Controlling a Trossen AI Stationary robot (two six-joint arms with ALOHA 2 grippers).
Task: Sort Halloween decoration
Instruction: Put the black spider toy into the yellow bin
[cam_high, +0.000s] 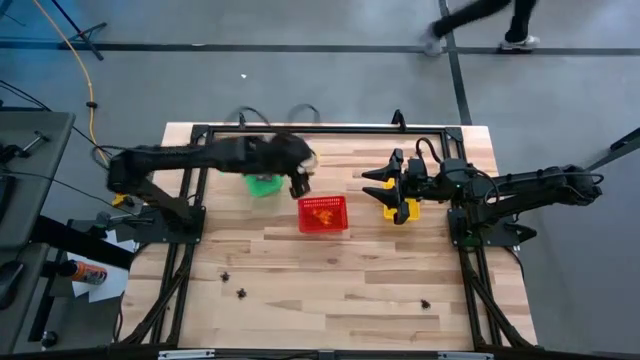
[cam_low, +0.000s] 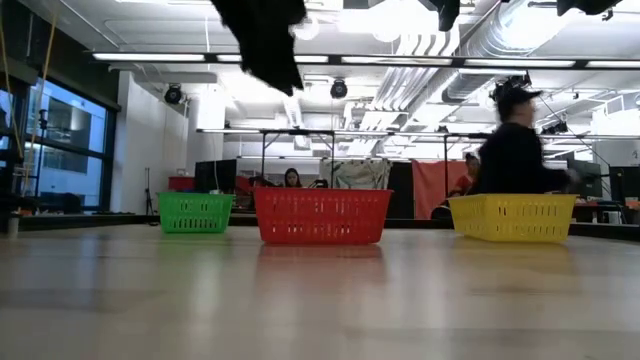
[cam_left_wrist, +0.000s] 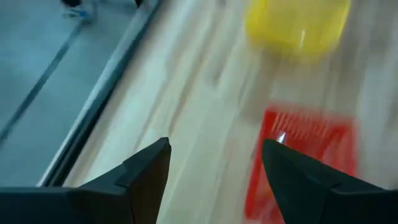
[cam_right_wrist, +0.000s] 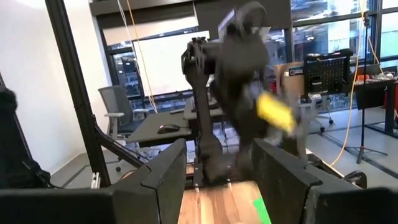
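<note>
Above the wooden table (cam_high: 380, 290), between the green plastic mesh basket (cam_high: 263, 184) and the red plastic mesh basket (cam_high: 323, 214), your left gripper (cam_high: 299, 187) hangs with its two dark fingers spread apart and nothing between them. Your right gripper (cam_high: 380, 184) waits over the yellow plastic mesh basket (cam_low: 512, 217), fingers parted and empty in its wrist view. You have orange trinkets (cam_high: 323, 212) lying inside the red basket, and small dark trinkets (cam_high: 241, 292) scattered on the near part of the table.
</note>
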